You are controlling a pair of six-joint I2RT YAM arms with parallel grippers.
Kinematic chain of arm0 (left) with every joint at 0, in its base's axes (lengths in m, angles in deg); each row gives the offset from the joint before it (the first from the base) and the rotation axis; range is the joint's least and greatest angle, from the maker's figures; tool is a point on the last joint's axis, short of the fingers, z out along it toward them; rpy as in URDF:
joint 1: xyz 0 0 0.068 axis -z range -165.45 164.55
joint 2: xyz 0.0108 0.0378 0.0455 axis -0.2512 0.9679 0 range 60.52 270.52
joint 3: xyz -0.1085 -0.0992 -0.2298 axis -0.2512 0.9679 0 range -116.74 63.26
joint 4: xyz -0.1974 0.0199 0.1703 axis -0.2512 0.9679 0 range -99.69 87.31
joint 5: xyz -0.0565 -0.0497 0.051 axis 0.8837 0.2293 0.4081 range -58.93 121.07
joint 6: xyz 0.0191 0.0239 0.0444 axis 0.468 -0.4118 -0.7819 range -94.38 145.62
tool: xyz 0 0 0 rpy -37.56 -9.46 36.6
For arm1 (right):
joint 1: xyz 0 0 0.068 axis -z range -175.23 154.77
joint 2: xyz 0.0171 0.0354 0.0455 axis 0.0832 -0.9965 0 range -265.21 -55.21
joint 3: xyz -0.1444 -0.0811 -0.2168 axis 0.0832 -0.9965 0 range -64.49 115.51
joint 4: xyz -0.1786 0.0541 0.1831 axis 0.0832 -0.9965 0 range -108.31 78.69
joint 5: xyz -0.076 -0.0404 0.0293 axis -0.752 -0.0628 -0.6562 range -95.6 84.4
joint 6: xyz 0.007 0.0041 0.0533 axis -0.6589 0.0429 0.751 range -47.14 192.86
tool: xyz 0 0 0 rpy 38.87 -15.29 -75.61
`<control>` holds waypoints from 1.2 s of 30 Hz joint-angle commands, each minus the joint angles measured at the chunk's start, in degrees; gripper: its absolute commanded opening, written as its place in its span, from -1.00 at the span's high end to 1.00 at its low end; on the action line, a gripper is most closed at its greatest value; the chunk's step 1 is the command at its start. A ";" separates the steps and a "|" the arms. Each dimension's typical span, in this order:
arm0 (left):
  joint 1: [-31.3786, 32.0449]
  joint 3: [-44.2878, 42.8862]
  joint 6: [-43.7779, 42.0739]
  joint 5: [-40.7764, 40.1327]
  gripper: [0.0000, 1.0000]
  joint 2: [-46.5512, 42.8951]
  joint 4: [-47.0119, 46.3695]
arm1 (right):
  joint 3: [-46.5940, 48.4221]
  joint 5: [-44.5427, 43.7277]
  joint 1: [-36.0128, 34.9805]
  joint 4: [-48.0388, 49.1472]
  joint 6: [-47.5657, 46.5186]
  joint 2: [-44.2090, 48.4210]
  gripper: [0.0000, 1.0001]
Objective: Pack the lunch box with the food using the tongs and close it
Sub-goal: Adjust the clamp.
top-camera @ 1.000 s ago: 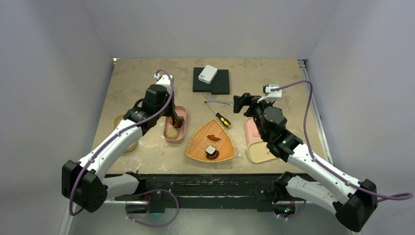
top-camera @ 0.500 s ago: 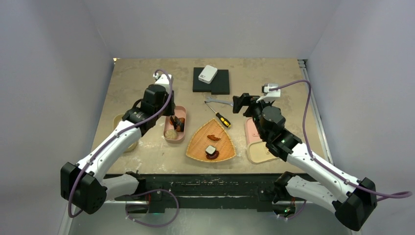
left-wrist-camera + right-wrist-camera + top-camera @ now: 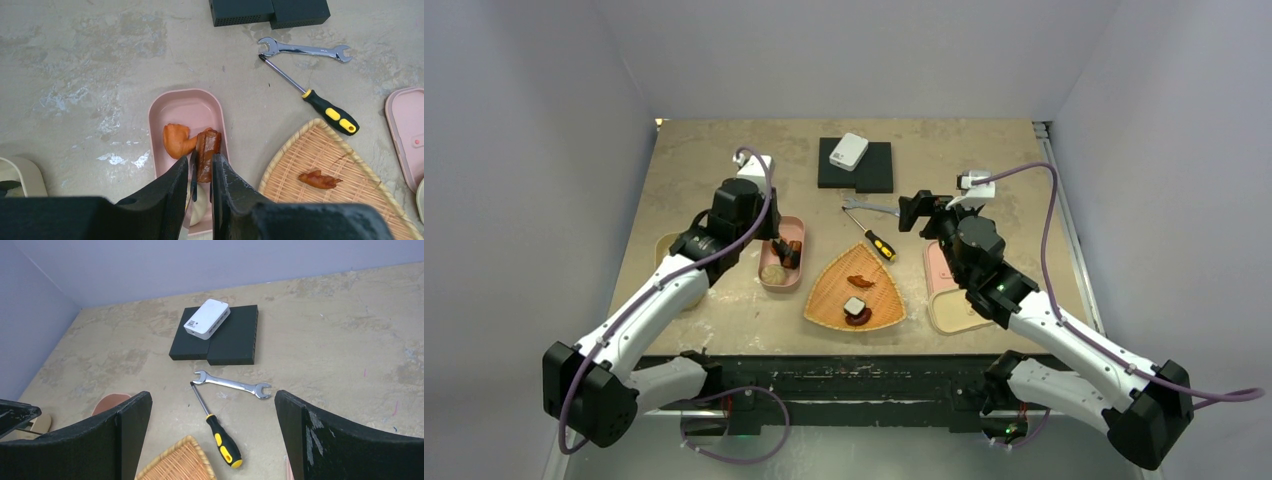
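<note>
Left pincer clamping tongs, holding sausage inside pink lunch box for release; right pincer standing apart, waiting aside.

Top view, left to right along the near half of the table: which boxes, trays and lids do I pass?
Beige container → pink lunch box → woven tray → pink lid.
</note>
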 commanded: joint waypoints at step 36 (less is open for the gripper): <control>-0.32 -21.49 -2.26 11.72 1.00 0.24 16.00 | -4.19 30.41 -12.21 32.71 -11.86 -9.60 -0.78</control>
